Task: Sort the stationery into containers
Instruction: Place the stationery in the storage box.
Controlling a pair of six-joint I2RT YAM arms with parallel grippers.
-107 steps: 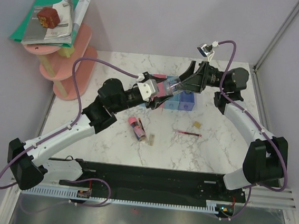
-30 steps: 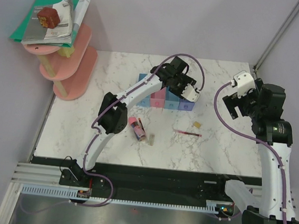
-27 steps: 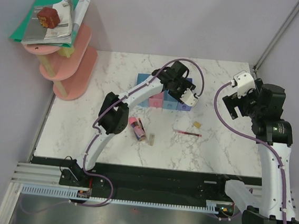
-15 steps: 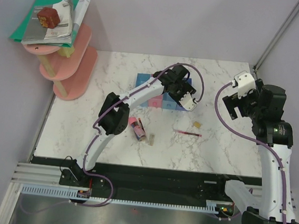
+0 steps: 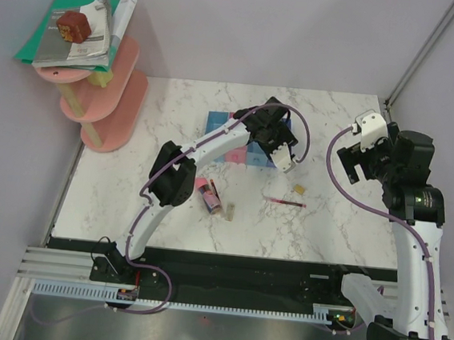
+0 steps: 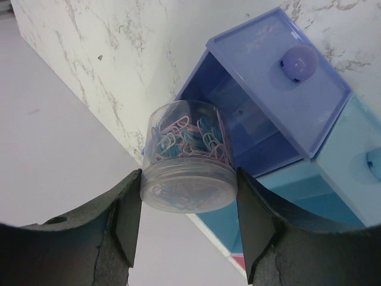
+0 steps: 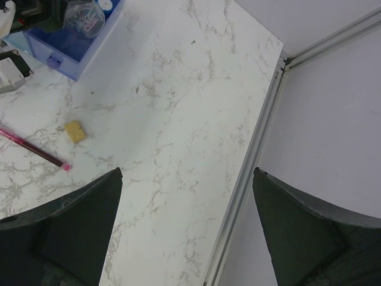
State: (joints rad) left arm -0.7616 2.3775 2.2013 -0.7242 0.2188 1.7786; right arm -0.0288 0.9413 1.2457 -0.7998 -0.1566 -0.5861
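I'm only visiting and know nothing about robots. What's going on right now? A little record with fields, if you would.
Left gripper: closed on a clear jar of paper clips
Jar position: over the open dark blue drawer
Right gripper: open, empty, off to the right
Loose on the table: red pen, tan block, pink-capped tube

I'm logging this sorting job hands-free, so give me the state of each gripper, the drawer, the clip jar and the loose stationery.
left gripper: shut on clip jar.
clip jar: held in the air over the open drawer.
dark blue drawer: pulled open.
right gripper: open, empty.
red pen: lying loose on table.
tan block: loose on table, near pen.
pink-capped tube: lying on its side, loose.
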